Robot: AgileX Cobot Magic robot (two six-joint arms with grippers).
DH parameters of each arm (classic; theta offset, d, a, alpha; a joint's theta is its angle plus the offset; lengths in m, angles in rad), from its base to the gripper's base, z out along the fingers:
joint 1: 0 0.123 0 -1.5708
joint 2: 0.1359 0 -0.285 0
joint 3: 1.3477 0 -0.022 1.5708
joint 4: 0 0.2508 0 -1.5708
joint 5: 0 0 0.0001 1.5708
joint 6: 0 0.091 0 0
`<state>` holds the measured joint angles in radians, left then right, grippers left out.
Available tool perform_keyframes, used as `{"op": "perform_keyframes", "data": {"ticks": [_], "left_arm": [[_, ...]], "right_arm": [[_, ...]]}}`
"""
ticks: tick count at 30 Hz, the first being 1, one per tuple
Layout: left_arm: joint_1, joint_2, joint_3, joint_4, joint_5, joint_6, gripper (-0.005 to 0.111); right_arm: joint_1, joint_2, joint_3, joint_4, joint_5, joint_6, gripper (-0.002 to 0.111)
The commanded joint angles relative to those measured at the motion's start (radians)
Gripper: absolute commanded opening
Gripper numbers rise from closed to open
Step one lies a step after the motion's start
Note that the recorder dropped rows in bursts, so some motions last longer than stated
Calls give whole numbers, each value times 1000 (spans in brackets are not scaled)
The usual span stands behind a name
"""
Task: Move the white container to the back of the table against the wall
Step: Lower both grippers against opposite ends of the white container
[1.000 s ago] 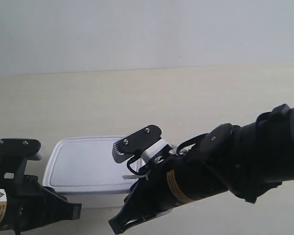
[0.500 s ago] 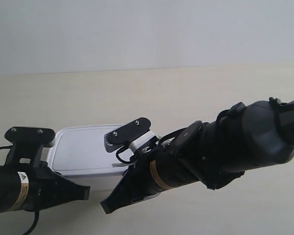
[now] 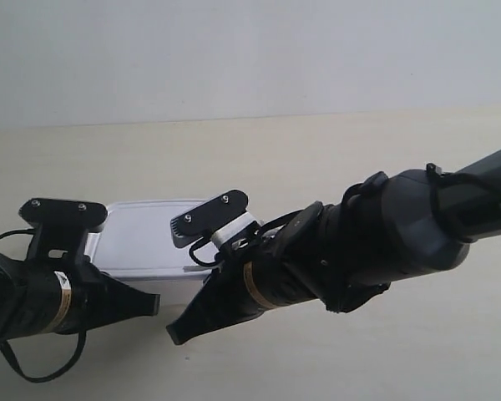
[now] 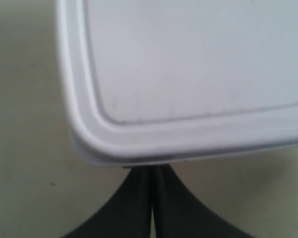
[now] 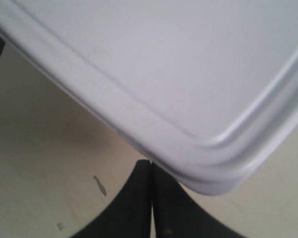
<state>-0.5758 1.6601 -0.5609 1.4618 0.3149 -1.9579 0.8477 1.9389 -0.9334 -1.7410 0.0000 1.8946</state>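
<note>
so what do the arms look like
Both are rounded, black, with a yellow-orange band and two-screw plate. The arm at the exterior view's right adds a white collar; the arm at the exterior view's left has a black cable. Fingers: black, tapered.

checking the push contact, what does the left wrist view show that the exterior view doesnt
Left wrist only: up close, the left gripper, fingers together, reaching the rim of the white container near a corner. Exterior only: the wall and the stretch of table in front of it. Both: the white container, lid on, resting on the table.
</note>
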Motion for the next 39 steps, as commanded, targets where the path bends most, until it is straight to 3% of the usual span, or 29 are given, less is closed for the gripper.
{"op": "perform_keyframes", "data": {"ticks": [1,15,27,39], "left_arm": [[-1,22,-33,5,39,19,0],[-1,86,-83,40,112,19,0],[116,110,-97,79,104,22,0],[126,114,-144,106,50,22,0]], "right_arm": [[2,5,-16,-3,38,-11,0],[2,46,-51,-3,106,-97,0],[2,52,-82,-3,151,-124,0],[2,122,-169,-3,132,-142,0]]}}
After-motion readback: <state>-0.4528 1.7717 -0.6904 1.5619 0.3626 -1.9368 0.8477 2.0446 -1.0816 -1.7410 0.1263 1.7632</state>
